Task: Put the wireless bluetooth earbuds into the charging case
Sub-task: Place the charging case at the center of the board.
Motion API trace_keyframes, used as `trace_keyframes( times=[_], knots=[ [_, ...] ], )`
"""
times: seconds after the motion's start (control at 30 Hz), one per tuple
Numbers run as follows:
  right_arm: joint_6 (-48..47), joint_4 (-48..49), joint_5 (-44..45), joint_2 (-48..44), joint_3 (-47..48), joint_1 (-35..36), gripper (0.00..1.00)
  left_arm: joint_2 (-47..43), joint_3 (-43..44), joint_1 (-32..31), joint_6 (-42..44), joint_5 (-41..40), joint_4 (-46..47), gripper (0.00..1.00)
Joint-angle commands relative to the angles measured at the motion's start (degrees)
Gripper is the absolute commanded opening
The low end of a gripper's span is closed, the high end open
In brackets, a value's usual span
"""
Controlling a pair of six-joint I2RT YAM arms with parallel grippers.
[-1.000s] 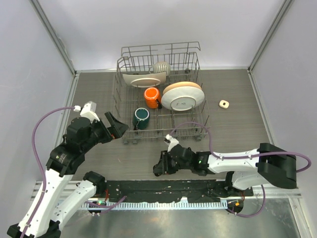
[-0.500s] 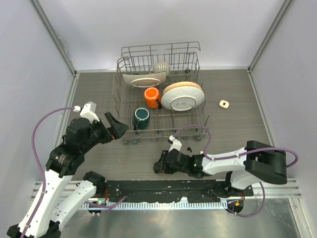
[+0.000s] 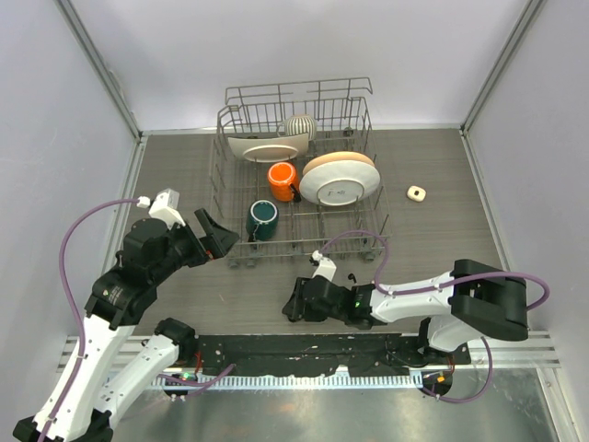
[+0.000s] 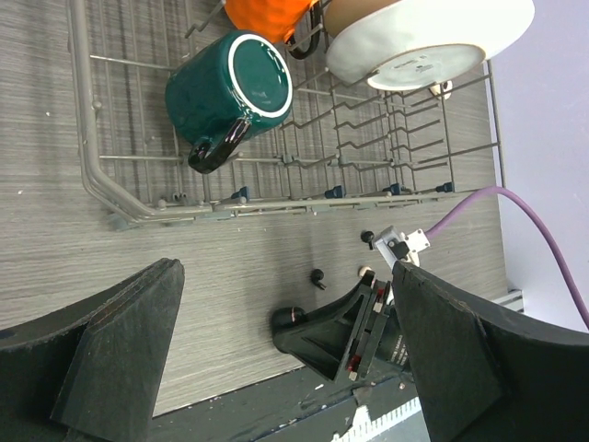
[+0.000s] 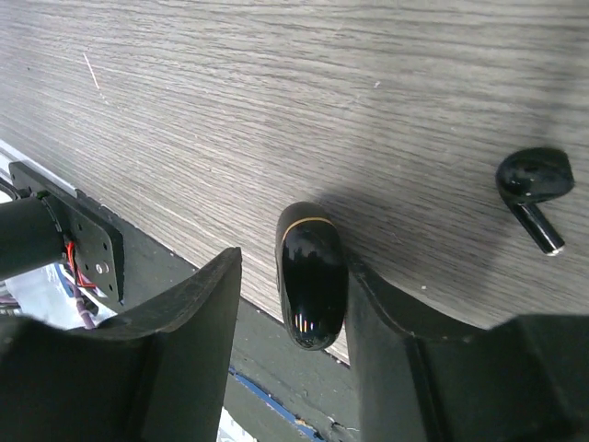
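A glossy black charging case with a thin gold seam lies on the table's near edge, between the fingers of my right gripper. The jaws are parted: one finger touches the case, and a gap shows at the other. A black earbud lies on the wood just beside them. In the left wrist view the case sits at the right gripper's tip, with a black earbud, a second black one and a cream one nearby. My left gripper hangs wide open above the table's left, holding nothing.
A wire dish rack stands at the back centre with a teal mug, an orange mug, plates and a bowl. A small cream case lies right of it. The black base rail runs along the near edge.
The right gripper's jaws have opened wider and come down around the black case. That arm has shifted slightly left. The left arm has not moved.
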Motion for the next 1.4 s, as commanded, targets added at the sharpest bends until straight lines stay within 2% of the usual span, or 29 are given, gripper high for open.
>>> trace_keyframes(
  times=[0.0,0.23,0.4,0.53,0.57,0.9,1.13,1.37],
  knots=[
    [0.11,-2.3,3.29,-0.23,2.59,0.36,0.54,-0.11,0.67,-0.05,1.57,0.49,0.02,1.0],
    [-1.56,-7.65,5.83,-1.28,5.39,1.67,0.61,-0.64,0.67,-0.05,2.09,-0.04,-0.69,1.0],
    [-4.55,-17.22,10.83,-1.2,10.14,4.4,0.67,-0.9,0.76,-0.05,2.27,-0.22,-0.95,1.0],
    [-5.43,-26.8,17.77,1.96,17.59,7.21,0.73,-1.42,0.93,-0.05,2.36,-0.57,-1.48,1.0],
    [-4.73,-32.13,19.79,4.75,20.58,8.69,0.74,-1.69,1.02,-0.14,2.44,-0.66,-1.65,1.0],
    [3.97,-52.21,25.34,15.75,33.69,11.34,0.74,-2.39,1.64,-0.14,2.97,-1.19,-2.62,1.0],
    [6.0,-52.14,24.21,16.21,33.97,11.34,0.74,-2.13,2.16,-0.05,3.32,-1.1,-2.88,1.0],
    [4.42,-44.23,19.46,15.59,30.27,9.06,0.69,-2.57,2.34,-0.14,3.5,-1.45,-3.5,1.0]
  ],
)
